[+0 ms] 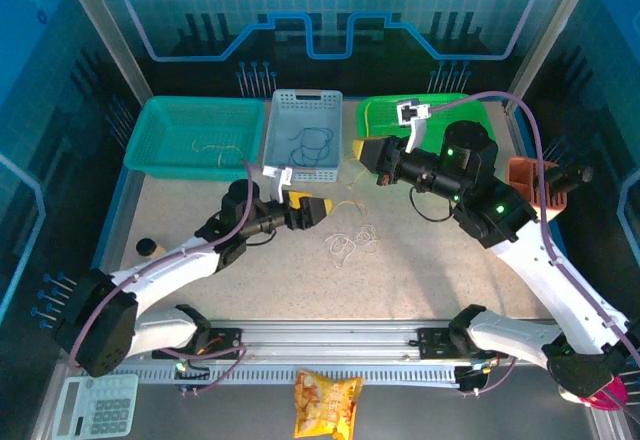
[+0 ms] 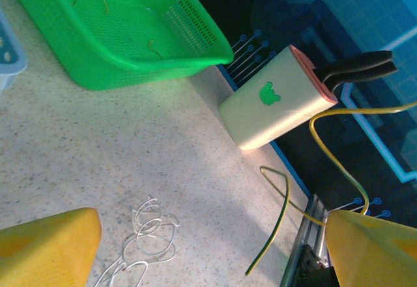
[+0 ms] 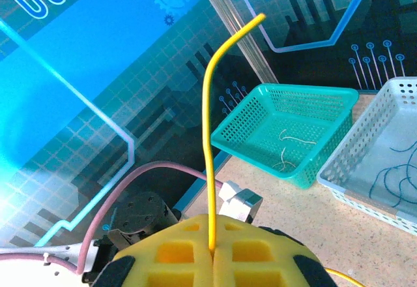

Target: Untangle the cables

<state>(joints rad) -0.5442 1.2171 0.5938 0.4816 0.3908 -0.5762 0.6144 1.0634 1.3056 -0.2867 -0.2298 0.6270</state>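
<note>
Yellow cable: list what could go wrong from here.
1. The right gripper is shut on the yellow cable, whose trailing part runs past a finger of the open left gripper; moving either arm could snag it or yank it free.
2. The white cables lie loose on the table nearby; a dragged yellow cable might re-tangle with them.
3. A cable end is near the left gripper's fingers and could catch there.
</note>
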